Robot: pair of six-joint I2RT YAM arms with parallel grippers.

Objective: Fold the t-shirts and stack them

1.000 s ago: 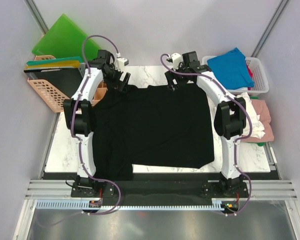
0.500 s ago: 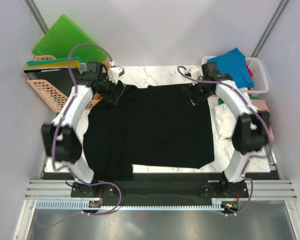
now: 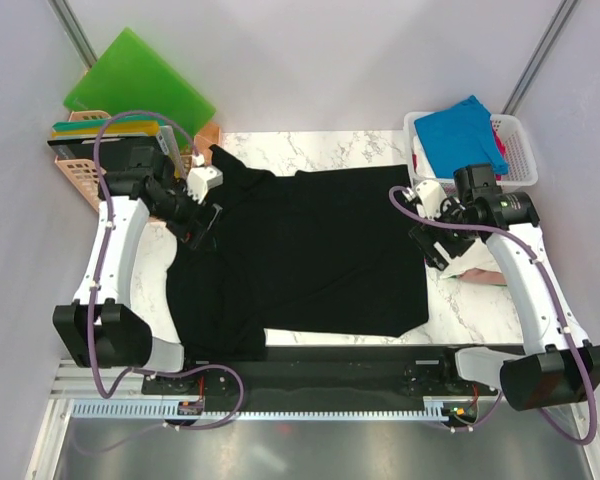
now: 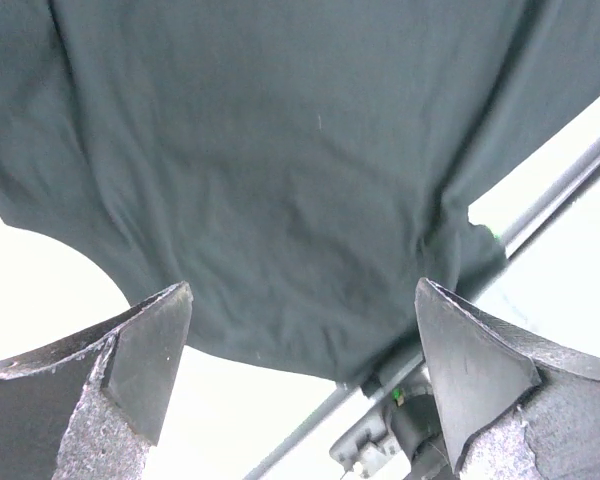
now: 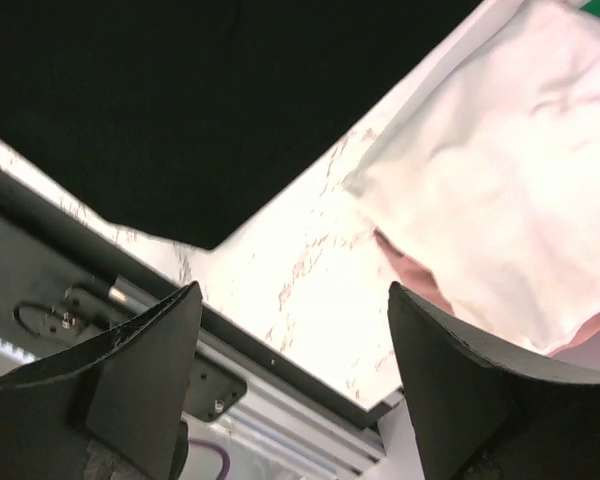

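Two arms work a laundry station where a black t-shirt [image 3: 310,250] lies spread flat across the middle of the marble surface [image 3: 320,148], opened out so that it can be folded; its near-left part hangs over the near edge. The straight hem looks to face right and the wider, sleeved end left, so the collar appears to point left and the long axis to run left to right, though the neck label cannot be made out.

The left gripper [image 3: 202,222] hangs over the shirt's left end, jaws wide apart with nothing between them; its wrist camera shows dark cloth, bare table and the table's near edge with its metal rail below. That placement suggests it is lining up on the sleeve side for a first fold. The right gripper [image 3: 430,250] sits at the hem side, jaws also apart and empty, over bare marble just beside the shirt's near-right corner; neither gripper touches cloth.

Other garments wait at the right: a blue t-shirt [image 3: 462,128] heaped in a white basket [image 3: 520,150] at the far right, and a white t-shirt [image 5: 500,180] lying on a pink t-shirt [image 5: 408,268], apart from the black one. Green boards [image 3: 130,80] and a peach basket [image 3: 85,185] stand at the far left.
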